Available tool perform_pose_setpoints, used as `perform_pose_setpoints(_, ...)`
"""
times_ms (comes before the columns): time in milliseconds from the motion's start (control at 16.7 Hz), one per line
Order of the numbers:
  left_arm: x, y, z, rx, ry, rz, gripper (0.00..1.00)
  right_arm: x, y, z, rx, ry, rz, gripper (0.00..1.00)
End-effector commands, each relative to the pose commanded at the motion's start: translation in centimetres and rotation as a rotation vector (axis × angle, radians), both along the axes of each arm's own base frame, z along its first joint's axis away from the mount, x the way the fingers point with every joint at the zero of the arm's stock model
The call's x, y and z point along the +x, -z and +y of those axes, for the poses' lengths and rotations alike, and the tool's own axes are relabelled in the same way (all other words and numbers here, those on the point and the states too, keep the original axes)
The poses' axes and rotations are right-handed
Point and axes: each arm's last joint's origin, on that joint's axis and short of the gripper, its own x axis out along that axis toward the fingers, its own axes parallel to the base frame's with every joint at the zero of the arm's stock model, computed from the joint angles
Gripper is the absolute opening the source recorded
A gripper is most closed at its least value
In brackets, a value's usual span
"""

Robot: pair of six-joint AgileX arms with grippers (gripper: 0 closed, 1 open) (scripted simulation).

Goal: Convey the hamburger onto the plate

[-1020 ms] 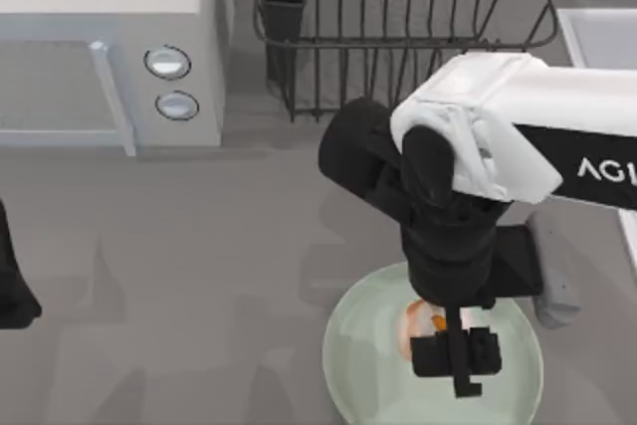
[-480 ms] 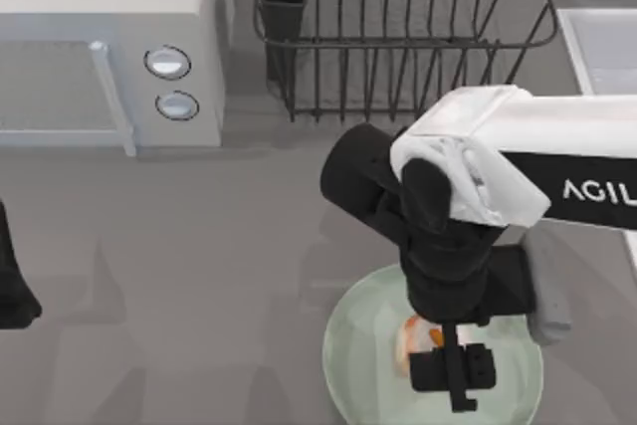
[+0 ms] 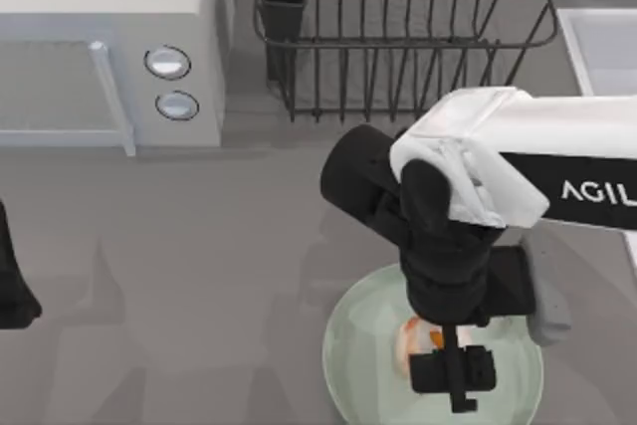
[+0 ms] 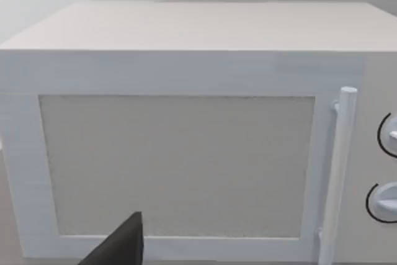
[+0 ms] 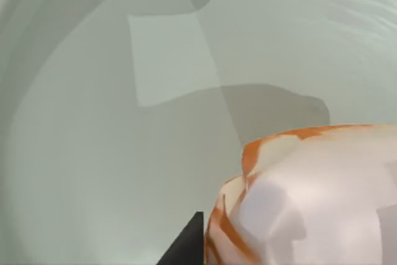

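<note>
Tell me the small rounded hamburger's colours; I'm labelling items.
Pale cream with orange-tan streaks, clearest in the right wrist view.

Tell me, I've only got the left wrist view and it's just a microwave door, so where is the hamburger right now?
Observer: The hamburger sits over the pale green plate, near the front of the table's right half, under the right gripper.
Operator: Is the burger actually down on the plate?
Observer: In the right wrist view the hamburger is close above the plate's glossy floor; whether they touch, I cannot tell.
Operator: And where's my left arm?
Observer: It is parked at the table's left edge, well away from the plate.
Operator: Anything behind the plate?
Observer: A black wire dish rack stands at the back, to the right of the microwave.
</note>
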Motion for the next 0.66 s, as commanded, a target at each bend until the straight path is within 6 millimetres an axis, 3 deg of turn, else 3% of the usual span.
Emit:
perform_pose_setpoints(300, 0.0, 0.0, 0.0, 0.0, 0.0, 0.0, 1.0, 0.0, 0.0, 0.0, 0.0, 0.0, 0.0, 0.98)
perform_pose_setpoints(660, 0.0, 0.0, 0.0, 0.0, 0.0, 0.0, 1.0, 0.0, 0.0, 0.0, 0.0, 0.0, 0.0, 1.0)
